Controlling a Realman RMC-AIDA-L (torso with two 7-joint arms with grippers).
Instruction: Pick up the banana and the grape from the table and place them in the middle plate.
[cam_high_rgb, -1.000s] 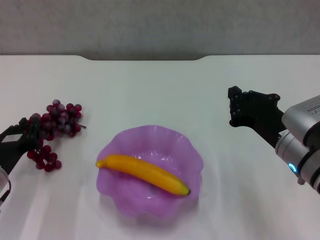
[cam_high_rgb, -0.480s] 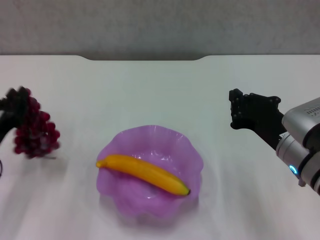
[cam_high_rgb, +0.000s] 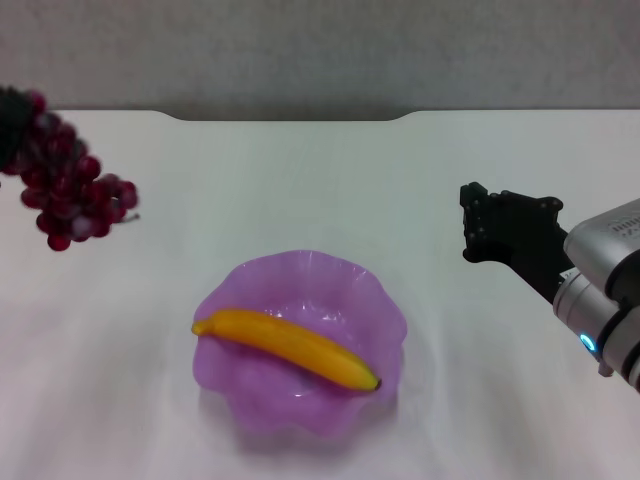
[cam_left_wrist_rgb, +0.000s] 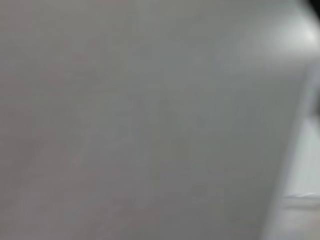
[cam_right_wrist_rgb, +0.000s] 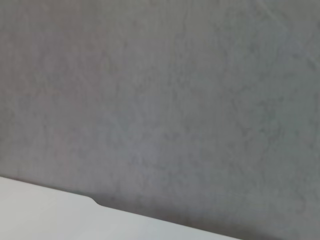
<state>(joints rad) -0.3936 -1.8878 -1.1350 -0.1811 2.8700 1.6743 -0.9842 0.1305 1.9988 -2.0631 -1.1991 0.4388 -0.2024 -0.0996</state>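
At far left edge, grape (cam_high_rgb: 67, 190) aloft, left claw cut off, grip unclear, right claw (cam_high_rgb: 478, 222) idle.

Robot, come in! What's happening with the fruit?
Left tool holds grape aloft, far left. Banana in middle plate. Right tool idle, right side. Path clear.

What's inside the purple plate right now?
Only the banana lies inside the middle plate, slanting across it. The grape hangs lifted at the head view's left edge, held from the side; the left gripper is barely visible.
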